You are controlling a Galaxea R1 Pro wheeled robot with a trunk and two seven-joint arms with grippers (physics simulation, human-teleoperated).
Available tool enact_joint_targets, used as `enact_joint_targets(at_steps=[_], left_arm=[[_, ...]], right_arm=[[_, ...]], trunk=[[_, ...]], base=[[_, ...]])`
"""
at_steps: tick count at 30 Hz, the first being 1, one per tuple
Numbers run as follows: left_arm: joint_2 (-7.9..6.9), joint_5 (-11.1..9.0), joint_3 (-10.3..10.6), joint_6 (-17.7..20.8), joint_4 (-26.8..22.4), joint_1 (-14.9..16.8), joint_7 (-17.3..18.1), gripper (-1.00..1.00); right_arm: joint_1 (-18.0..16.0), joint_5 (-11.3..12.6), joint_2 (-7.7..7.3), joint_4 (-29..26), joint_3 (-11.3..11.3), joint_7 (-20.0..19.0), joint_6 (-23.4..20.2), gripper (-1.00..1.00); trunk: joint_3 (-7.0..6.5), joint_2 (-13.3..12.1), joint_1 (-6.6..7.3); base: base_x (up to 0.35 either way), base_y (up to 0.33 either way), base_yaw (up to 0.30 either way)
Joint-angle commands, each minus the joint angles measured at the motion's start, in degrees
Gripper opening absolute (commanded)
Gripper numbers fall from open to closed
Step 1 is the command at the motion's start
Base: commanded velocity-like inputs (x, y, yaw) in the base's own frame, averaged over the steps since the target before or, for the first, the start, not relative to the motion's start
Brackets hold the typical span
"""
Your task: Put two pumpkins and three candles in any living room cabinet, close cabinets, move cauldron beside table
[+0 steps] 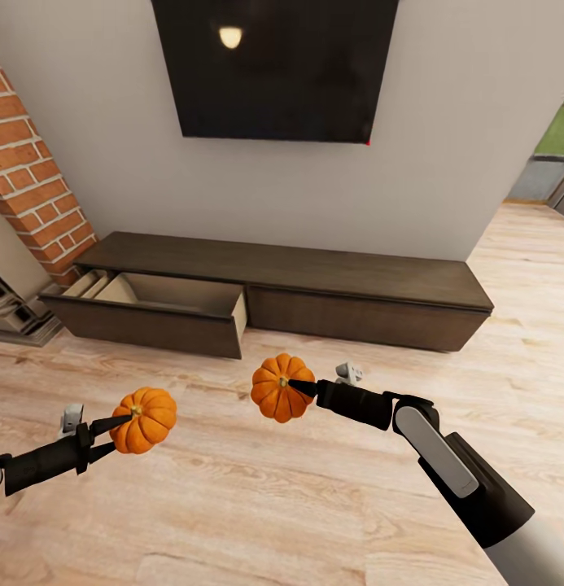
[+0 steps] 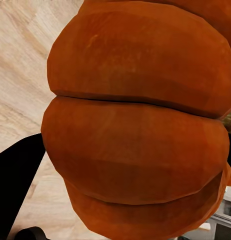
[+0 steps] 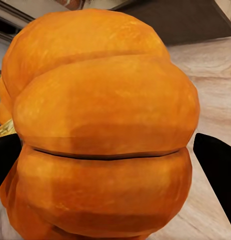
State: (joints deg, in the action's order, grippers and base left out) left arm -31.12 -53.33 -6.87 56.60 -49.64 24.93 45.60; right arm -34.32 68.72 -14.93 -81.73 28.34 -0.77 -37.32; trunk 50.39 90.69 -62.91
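Each arm carries one ribbed orange pumpkin above the wooden floor. My left gripper (image 1: pixel 128 420) is shut on the left pumpkin (image 1: pixel 145 420), whose ribs loom close in the left wrist view (image 2: pixel 135 120). My right gripper (image 1: pixel 294 387) is shut on the other pumpkin (image 1: pixel 280 387), likewise close in the right wrist view (image 3: pixel 103 125). Ahead against the wall stands the long dark-brown cabinet (image 1: pixel 355 285). Its left drawer (image 1: pixel 163 313) is pulled out, showing a pale beige inside. The right drawer front is flush.
A black TV screen (image 1: pixel 273 65) hangs on the wall above the cabinet. A red brick column (image 1: pixel 33 171) rises at the left, with grey clutter (image 1: pixel 9 309) at its foot. Bare wooden floor (image 1: pixel 257 505) lies between me and the cabinet.
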Motion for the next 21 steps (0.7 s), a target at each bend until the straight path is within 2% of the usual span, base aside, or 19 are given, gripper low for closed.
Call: enact_joint_targets(at_steps=[1,4,7,10,21], left_arm=[[0.00,0.2,-0.1,0.2,0.0,0.0,0.2,-1.00],[0.00,0.2,-0.1,0.2,0.0,0.0,0.9,-1.00],[-0.06,0.3,0.0,0.2,0.1,0.0,4.5,-1.00],[-0.08,0.3,0.0,0.2,0.1,0.0,6.5,-1.00],[-0.17,0.4,0.0,0.2,0.6,0.0,7.0,-1.00]], right_arm=[[0.0,0.0,-0.03,0.0,0.1,-0.1,-0.1,-1.00],[0.0,0.0,-0.03,0.0,0.1,-0.1,-0.1,-1.00],[0.0,0.0,-0.03,0.0,0.1,-0.1,-0.1,-1.00],[0.0,0.0,-0.02,0.0,0.1,-0.1,-0.1,-1.00],[0.0,0.0,-0.04,0.0,0.1,-0.1,0.0,-1.00]], trunk=[[-0.06,0.0,0.00],[-0.34,0.0,0.00],[-0.63,0.0,0.00],[-0.92,0.0,0.00],[-1.97,0.0,0.00]], base=[[0.000,0.000,0.000],[0.000,0.000,0.000],[0.000,0.000,0.000],[0.000,0.000,0.000],[0.000,0.000,0.000]])
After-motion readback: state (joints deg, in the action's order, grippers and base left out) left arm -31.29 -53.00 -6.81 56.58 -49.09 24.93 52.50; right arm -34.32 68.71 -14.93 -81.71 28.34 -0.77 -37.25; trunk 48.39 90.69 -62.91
